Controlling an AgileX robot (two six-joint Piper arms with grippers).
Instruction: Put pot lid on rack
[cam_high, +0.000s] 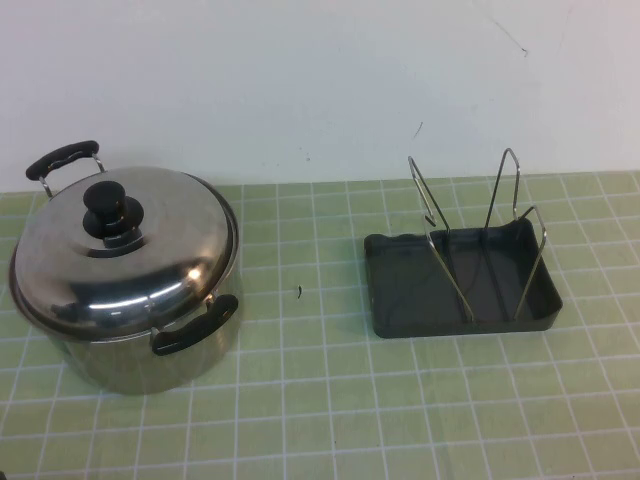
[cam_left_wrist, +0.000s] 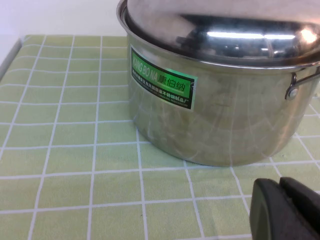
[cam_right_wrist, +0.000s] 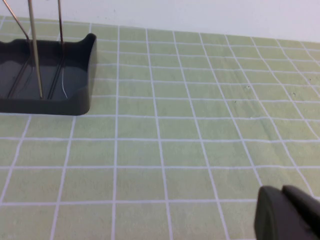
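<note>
On the pot (cam_high: 130, 330) at the worktop's (cam_high: 320, 400) left sits the pot lid (cam_high: 120, 255); the rack (cam_high: 465, 260) stands apart, right. Left gripper (cam_left_wrist: 285, 210) waits beside the pot, right gripper (cam_right_wrist: 287, 215) near the rack; their jaws are shut, empty.

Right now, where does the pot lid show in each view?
High view: the pot lid sits on the pot, left side; no gripper visible.
Left wrist view: lid at top right, left gripper low in the corner.
Right wrist view: not in it; rack, right gripper.
Shared landmark: green grid mat.
</note>
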